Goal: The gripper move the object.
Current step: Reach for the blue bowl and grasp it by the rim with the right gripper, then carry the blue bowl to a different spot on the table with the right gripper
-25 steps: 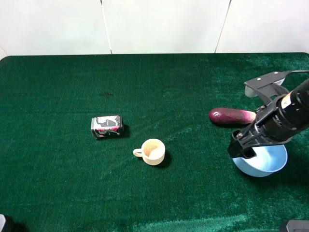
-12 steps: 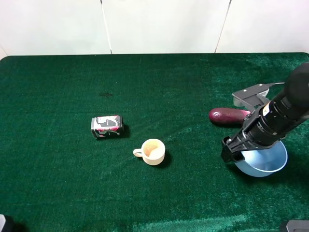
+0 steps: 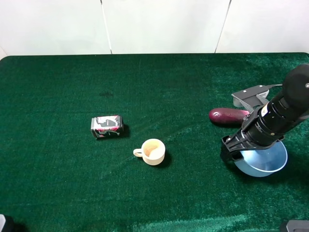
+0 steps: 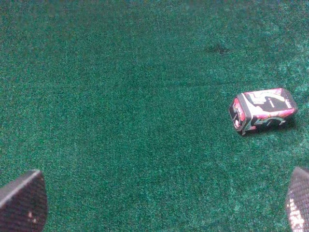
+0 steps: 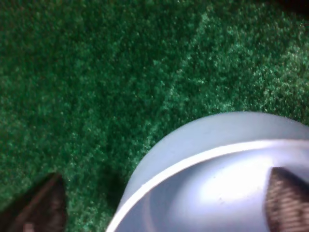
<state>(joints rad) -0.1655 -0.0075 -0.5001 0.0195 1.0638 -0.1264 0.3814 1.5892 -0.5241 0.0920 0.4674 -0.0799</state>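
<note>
The light-blue bowl [image 3: 264,162] stands on the green cloth at the right, just in front of the purple eggplant [image 3: 229,116]. My right gripper [image 3: 237,151] is low at the bowl's left rim. In the right wrist view the bowl [image 5: 217,145] fills the lower right. One fingertip [image 5: 38,205] is outside the wall over the cloth, the other [image 5: 289,198] is inside the bowl, so the open jaws straddle the rim. My left gripper [image 4: 159,203] is open and empty over bare cloth, with only its fingertips [image 4: 21,203] in its wrist view.
A small cream handled cup [image 3: 152,151] stands at mid-table. A pink and black can [image 3: 106,125] lies on its side to its left, and it also shows in the left wrist view [image 4: 263,110]. The green table [image 3: 154,82] ends at a white wall behind.
My right gripper has moved down and slightly left onto the bowl's left rim, mostly in the first half second. The bowl, eggplant, cup and can have stayed put.
</note>
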